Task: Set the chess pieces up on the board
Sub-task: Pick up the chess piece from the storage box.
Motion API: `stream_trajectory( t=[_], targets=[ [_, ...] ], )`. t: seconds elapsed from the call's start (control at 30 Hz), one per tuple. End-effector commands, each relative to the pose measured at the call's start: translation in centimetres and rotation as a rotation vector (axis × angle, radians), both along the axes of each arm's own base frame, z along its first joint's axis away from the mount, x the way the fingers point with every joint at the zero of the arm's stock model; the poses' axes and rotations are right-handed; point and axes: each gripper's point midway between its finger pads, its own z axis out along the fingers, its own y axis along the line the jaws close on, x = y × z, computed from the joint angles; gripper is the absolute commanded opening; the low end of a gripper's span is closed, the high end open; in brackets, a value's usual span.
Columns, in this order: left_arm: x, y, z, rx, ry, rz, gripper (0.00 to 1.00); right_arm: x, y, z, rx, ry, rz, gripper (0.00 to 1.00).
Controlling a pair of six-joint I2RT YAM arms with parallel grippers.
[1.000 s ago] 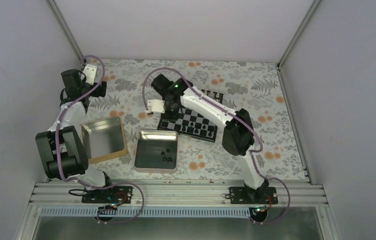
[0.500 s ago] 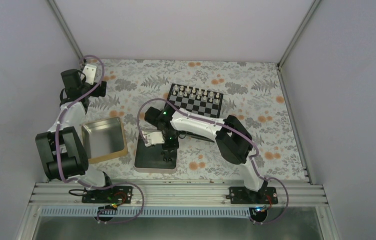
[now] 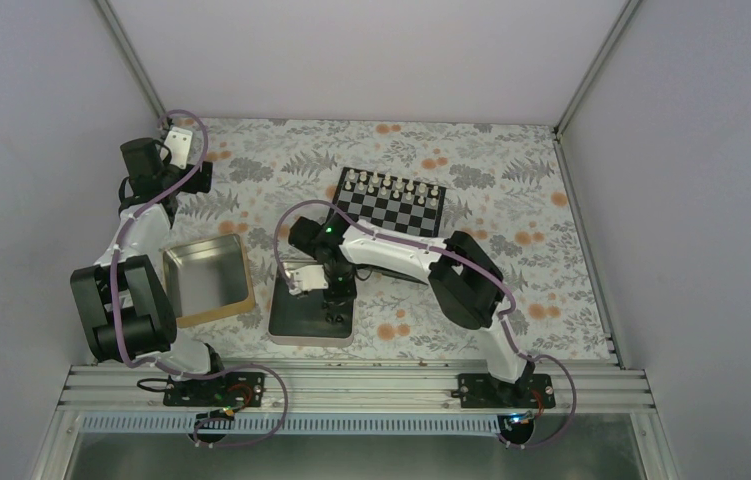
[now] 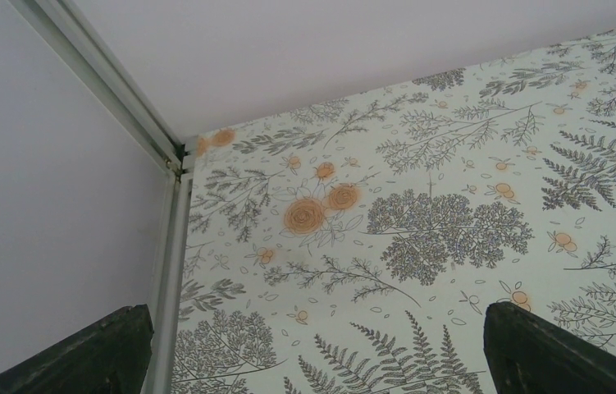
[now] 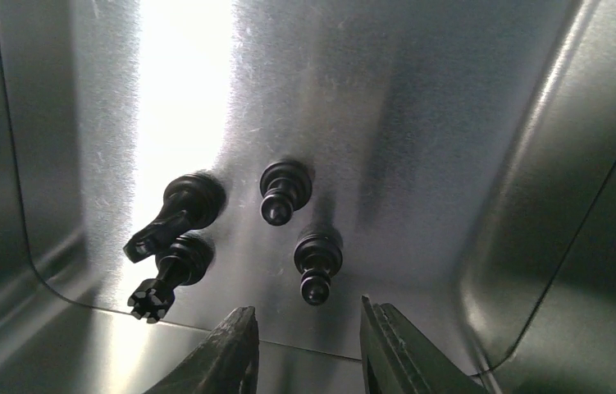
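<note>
While hanging low inside the rectangular silver metal tin (image 5: 485, 164), holds the right hand (image 5: 308, 332) partly open, with nothing between its dark fingers (image 5: 230, 349). Seems lined up that way to take the nearest of the tiny black chess pieces (image 5: 317, 263), a pawn standing upright just ahead of the gap; needs only a narrow opening for so small a thing. Finds four such pieces on the tin's floor: that pawn, a second pawn (image 5: 284, 189) just beyond it, and to the left two taller ones (image 5: 193, 197) lying close together. Reads as the reach before a pick, with the carry to the small black-and-silvery checked board (image 3: 406, 208) not yet begun. Shows that board right next to the tin, farther up the surface (image 4: 444, 230), with a row of pale whitish pieces (image 3: 391, 184) along its far edge and its near rows hidden under the right arm; cannot tell how many black pieces stand there. Parks the left hand (image 4: 312, 353) wide open and empty near the far left corner, presumably to stay out of the way, past the gold-rimmed metal tin (image 3: 209, 280) beside the silver one. Works on a surface printed with grey ferns and orange flowers, inside plain pale walls (image 4: 42, 205) joined by aluminium corner posts (image 4: 99, 78).
</note>
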Motion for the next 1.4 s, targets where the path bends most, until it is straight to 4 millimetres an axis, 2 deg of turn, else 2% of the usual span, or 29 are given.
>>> stream_trajectory(
  t=[0.0, 0.37, 0.53, 0.77, 0.93, 1.1, 1.23, 1.37],
  targets=[
    [-0.2, 0.0, 1.1, -0.011, -0.031, -0.005, 1.00, 0.5, 1.0, 0.3, 0.024, -0.025, 0.001, 0.34],
    [-0.3, 0.1, 0.6, -0.004, -0.024, -0.003, 1.00, 0.5, 2.0, -0.8, 0.027, 0.004, 0.011, 0.32],
    [-0.2, 0.0, 0.5, -0.009, -0.023, -0.008, 1.00, 0.3, 1.7, -1.4, 0.005, 0.018, 0.012, 0.25],
    [-0.2, 0.1, 0.5, -0.008, -0.023, -0.008, 1.00, 0.6, 1.7, -0.6, 0.006, 0.011, 0.006, 0.09],
    [-0.1, 0.1, 0.6, -0.007, -0.025, -0.008, 1.00, 1.4, 1.7, 1.2, 0.024, -0.020, -0.009, 0.06],
    [-0.1, 0.1, 0.9, -0.009, -0.028, -0.007, 1.00, 4.0, 1.2, 5.2, 0.070, -0.096, -0.058, 0.06],
    [-0.1, 0.1, 1.1, -0.008, -0.032, -0.005, 1.00, 8.1, -0.2, 8.6, 0.099, -0.209, -0.133, 0.07],
    [0.0, 0.3, 1.0, -0.003, -0.031, 0.000, 1.00, 11.9, -2.1, 10.2, 0.110, -0.271, -0.204, 0.08]
  ],
)
